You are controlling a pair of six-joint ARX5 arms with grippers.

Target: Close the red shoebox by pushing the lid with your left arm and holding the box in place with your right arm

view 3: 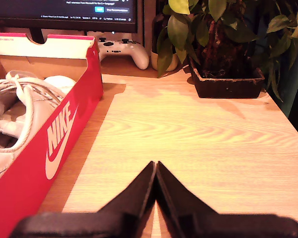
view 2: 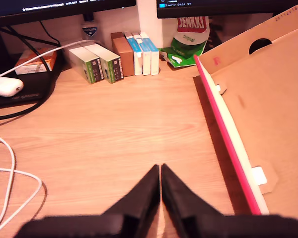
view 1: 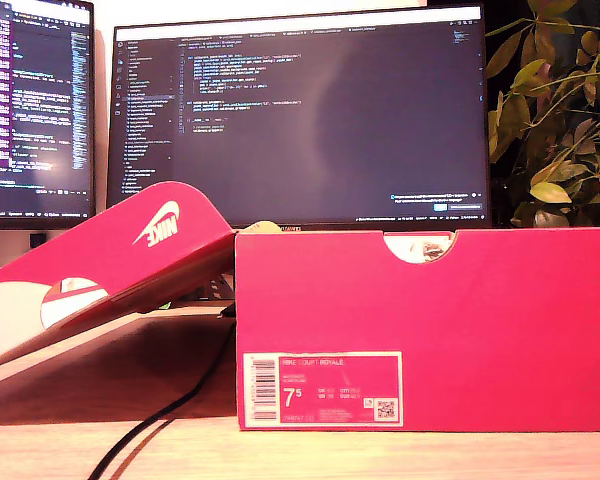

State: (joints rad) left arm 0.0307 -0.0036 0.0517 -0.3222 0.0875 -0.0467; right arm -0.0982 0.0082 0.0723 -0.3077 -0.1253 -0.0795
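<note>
The red shoebox (view 1: pixel 430 330) stands on the wooden desk with its end label facing the exterior camera. Its red lid (view 1: pixel 110 260) hangs open, tilted away toward the exterior view's left. In the first wrist view my first gripper (view 2: pixel 160 168) is shut with nothing in it, hovering over bare desk beside the lid's cardboard inner face (view 2: pixel 263 104). In the second wrist view my second gripper (view 3: pixel 155 166) is shut and holds nothing, over the desk beside the box's long red side (view 3: pixel 59 144). White shoes (view 3: pixel 20 99) lie inside. No arm shows in the exterior view.
Two monitors (view 1: pixel 300 110) stand behind the box. A potted plant (view 3: pixel 228 54) and a white game controller (view 3: pixel 121 49) sit near the second gripper's side. Small boxes (view 2: pixel 114 62), a green bag (view 2: pixel 188 39) and white cables (view 2: pixel 10 173) lie near the first gripper's side. A black cable (view 1: pixel 160 410) crosses the desk front.
</note>
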